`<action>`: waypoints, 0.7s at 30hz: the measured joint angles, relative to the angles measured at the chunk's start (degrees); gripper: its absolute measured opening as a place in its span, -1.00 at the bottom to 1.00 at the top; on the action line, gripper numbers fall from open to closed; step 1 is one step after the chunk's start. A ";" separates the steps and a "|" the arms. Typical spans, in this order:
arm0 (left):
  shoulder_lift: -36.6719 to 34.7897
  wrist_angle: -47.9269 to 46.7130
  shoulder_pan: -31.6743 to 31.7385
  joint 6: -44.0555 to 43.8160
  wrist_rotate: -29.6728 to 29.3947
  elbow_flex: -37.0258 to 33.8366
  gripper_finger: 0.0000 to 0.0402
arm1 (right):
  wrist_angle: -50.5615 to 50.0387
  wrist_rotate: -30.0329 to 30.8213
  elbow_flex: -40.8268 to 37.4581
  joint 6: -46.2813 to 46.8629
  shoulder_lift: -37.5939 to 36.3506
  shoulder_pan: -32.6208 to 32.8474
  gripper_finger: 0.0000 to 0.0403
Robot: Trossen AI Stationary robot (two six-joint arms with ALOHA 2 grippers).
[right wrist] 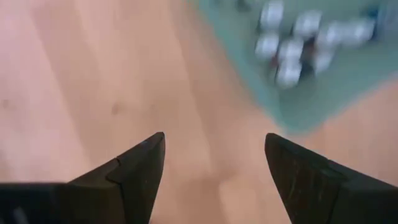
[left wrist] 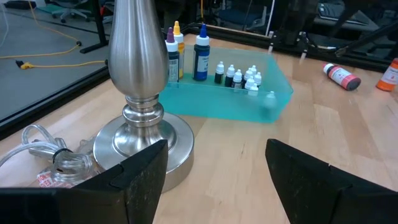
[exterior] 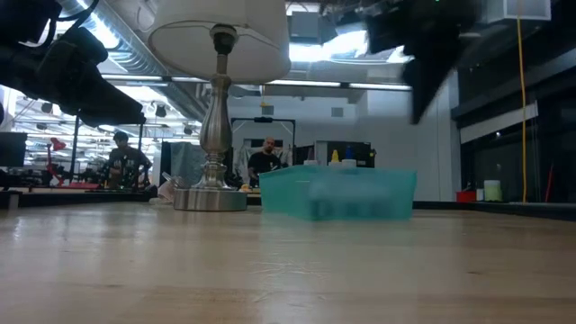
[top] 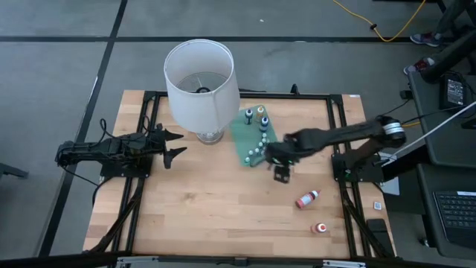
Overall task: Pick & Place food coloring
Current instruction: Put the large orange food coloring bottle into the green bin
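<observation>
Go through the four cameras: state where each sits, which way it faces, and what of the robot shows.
High view: overhead, facing down on the table; both arms, left gripper and right gripper.
Low view: at tabletop height, facing the room; arms' dark parts at top.
Left wrist view: on the left arm, facing the lamp and green tray; own fingers open.
Right wrist view: on the right arm, facing down; own fingers apart.
Shared: all four show the tray; three its small bottles.

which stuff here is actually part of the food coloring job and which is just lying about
Part of the job:
- tiny food coloring bottles in the green tray
- two red bottles loose on the table
- right gripper, open

Lying about:
- lamp
- left gripper, waiting, open
</observation>
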 joint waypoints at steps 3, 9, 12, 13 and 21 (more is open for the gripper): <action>0.00 0.02 0.02 -0.01 0.01 -0.01 0.33 | -2.92 -0.09 -3.34 7.47 -4.71 5.00 0.38; 0.00 0.02 0.00 0.00 0.01 -0.02 0.34 | -7.40 -2.38 -4.88 19.12 -10.07 17.25 0.38; 0.02 0.00 0.00 -0.02 0.00 -0.02 0.34 | -7.52 -5.04 -4.88 25.85 -11.34 23.76 0.38; 0.02 0.00 0.00 -0.01 0.02 0.00 0.34 | -7.52 -5.86 -4.82 27.32 -11.40 26.09 0.38; 0.00 -0.01 0.01 0.00 0.01 -0.01 0.33 | -3.35 -2.82 -4.32 30.45 -10.93 44.94 0.38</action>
